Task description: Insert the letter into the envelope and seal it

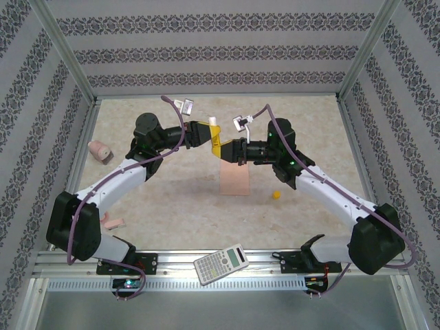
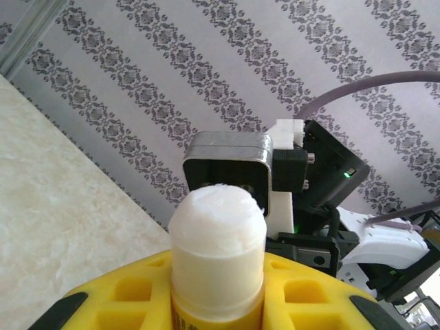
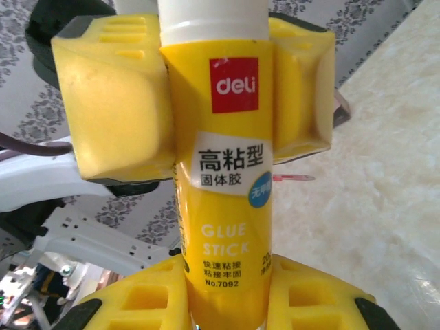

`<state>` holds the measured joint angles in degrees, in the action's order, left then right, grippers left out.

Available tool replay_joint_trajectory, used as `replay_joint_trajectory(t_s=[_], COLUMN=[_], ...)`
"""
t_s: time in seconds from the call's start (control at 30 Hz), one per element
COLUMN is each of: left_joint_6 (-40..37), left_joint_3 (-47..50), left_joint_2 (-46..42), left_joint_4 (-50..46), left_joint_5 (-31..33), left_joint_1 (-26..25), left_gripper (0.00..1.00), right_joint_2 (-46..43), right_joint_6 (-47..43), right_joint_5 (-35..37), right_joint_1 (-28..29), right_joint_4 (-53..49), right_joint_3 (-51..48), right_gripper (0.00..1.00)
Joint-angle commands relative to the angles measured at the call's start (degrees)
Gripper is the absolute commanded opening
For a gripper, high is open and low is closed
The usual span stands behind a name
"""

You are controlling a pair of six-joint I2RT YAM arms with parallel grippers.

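A yellow glue stick (image 3: 223, 172) hangs in mid-air over the table, and both grippers grip it. My left gripper (image 2: 216, 302) is shut on its upper part, just under the bare white glue tip (image 2: 216, 227). My right gripper (image 3: 227, 309) is shut on the lower end of the tube. In the top view the left gripper (image 1: 212, 136) and right gripper (image 1: 223, 150) meet above the far end of the pale peach envelope (image 1: 234, 182), which lies flat on the table. The letter is out of view.
A pink object (image 1: 101, 151) lies at the left of the table, and another small pink item (image 1: 113, 222) near the left arm. A small yellow piece (image 1: 276, 195) lies right of the envelope. A calculator (image 1: 221, 263) rests on the front rail.
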<state>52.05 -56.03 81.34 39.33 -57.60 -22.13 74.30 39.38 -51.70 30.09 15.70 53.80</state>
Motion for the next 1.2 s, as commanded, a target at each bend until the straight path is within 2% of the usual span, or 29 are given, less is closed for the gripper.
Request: replay_joint_trajectory(t_s=[0.0,0.2,0.37,0.7,1.0,1.17], left_joint_6=[-3.52,-3.21,-4.03,-8.38,-6.69,-5.45], left_joint_3=[-0.82,-0.97,-1.71,-6.35,-8.01,-7.39], left_joint_2=[-2.53,-2.94,-3.64,-4.6,-4.86,-4.87], left_joint_4=[-3.63,-7.35,-14.05,-30.45,-35.87,-35.14], left_joint_5=[4.53,8.02,13.29,23.57,29.4,30.44], left_joint_1=[0.46,0.37,-0.32,-3.87,-6.47,-7.22], left_gripper=[0.0,0.0,0.0,0.0,0.0,0.0], right_joint_2=[-2.44,-3.28,-3.06,1.11,5.42,7.24], right_joint_6=[-4.11,-8.45,-11.61,-19.96,-21.92,-22.59], right_joint_5=[4.79,12.68,21.05,43.3,60.91,65.59], right_joint_1=[0.53,2.98,6.15,16.08,23.3,25.72], right_joint_4=[-5.39,-13.18,-18.41,-32.28,-35.54,-35.32], right_joint_3=[1.86,4.03,5.89,13.28,15.87,16.86], right_gripper=[0.14,0.14,0.15,0.15,0.15,0.14])
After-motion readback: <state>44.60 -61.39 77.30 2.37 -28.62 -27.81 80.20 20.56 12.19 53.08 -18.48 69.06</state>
